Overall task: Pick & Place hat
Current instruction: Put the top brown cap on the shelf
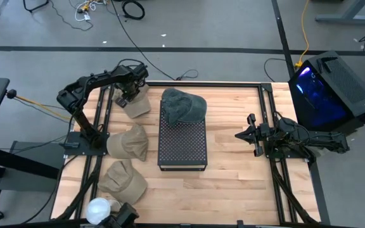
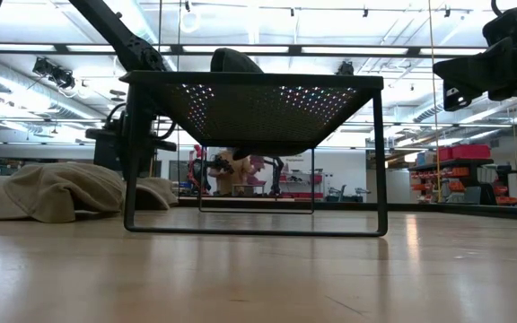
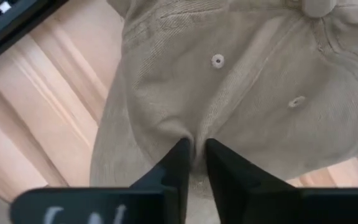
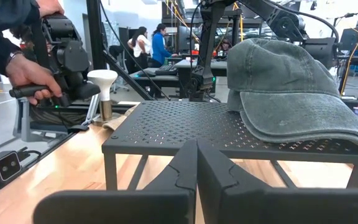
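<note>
Already the grey cap [image 1: 182, 105] sits on the perforated stand [image 1: 182, 144]. The left tool [image 3: 195, 163] pinches a tan cap [image 3: 229, 87] on the bench [image 1: 233, 152]; two more wait. The right tool [image 4: 197, 163] idles, pressed together.

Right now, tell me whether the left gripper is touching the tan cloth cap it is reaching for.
Touching. In the left wrist view the left gripper has its two dark fingers pinching a fold of the tan cloth cap, with a small gap between the fingertips.

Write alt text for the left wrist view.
The left gripper pinches a fold of a tan cap, its two dark fingers nearly together on the cloth. The cap fills most of the picture and lies on the light wooden table.
</note>
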